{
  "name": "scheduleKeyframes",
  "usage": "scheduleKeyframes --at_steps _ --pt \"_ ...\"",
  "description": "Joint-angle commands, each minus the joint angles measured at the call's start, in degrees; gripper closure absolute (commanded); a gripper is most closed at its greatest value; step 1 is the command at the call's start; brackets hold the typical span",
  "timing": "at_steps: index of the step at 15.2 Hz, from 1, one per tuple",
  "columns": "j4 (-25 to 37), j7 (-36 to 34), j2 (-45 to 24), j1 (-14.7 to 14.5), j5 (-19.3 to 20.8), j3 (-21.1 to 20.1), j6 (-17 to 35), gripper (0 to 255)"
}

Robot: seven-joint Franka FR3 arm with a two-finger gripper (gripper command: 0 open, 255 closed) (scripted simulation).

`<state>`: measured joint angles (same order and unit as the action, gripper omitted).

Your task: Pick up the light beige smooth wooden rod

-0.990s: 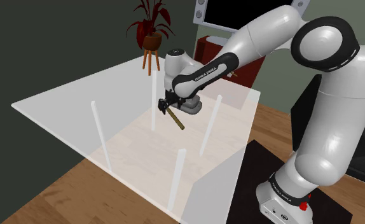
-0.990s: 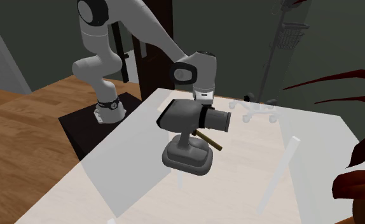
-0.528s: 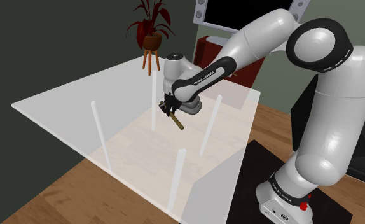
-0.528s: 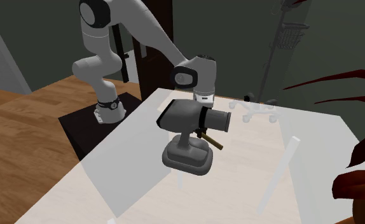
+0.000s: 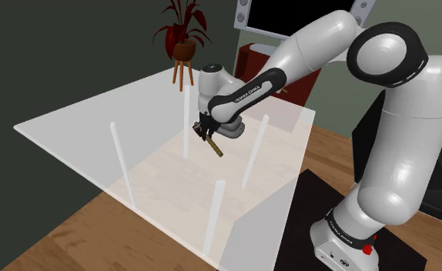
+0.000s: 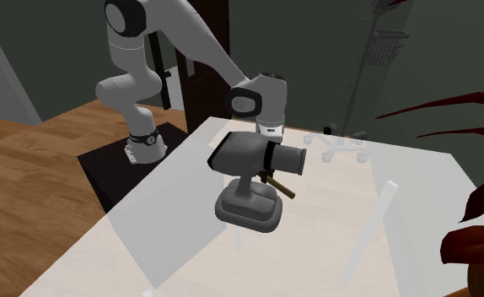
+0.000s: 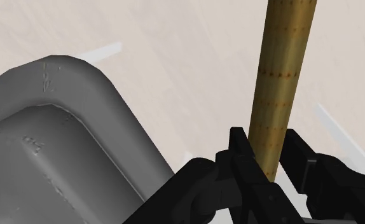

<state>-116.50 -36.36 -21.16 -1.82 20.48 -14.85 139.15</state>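
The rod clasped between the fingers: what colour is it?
Golden brown, with faint bands of darker specks; the rod shows best in the wrist view.

Rod [image 6: 282, 190] beside the grey device [image 6: 253, 160], far end past wrist-view edge.

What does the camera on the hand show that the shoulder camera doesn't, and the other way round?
Wrist view: up close, dotted bands on the tan rod, the black fingers of the pincer clasping it from both sides, and a grey rounded object beside them.
Shoulder view: the whole white arm rising from its stand, thin upright legs under the table top, and a red-leaved plant on a stool behind.
Both: the rod held in the pincer over the pale table.
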Motion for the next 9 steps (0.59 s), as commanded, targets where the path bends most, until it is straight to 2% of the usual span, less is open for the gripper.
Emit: scheduleKeyframes --at_steps 1,9 --pt "-0.14 0.53 0.80 0.32 -0.51 -0.15 -0.79 255" --pt "0.97 2.82 4.81 1.02 -3.13 -1.26 -5.56 255"
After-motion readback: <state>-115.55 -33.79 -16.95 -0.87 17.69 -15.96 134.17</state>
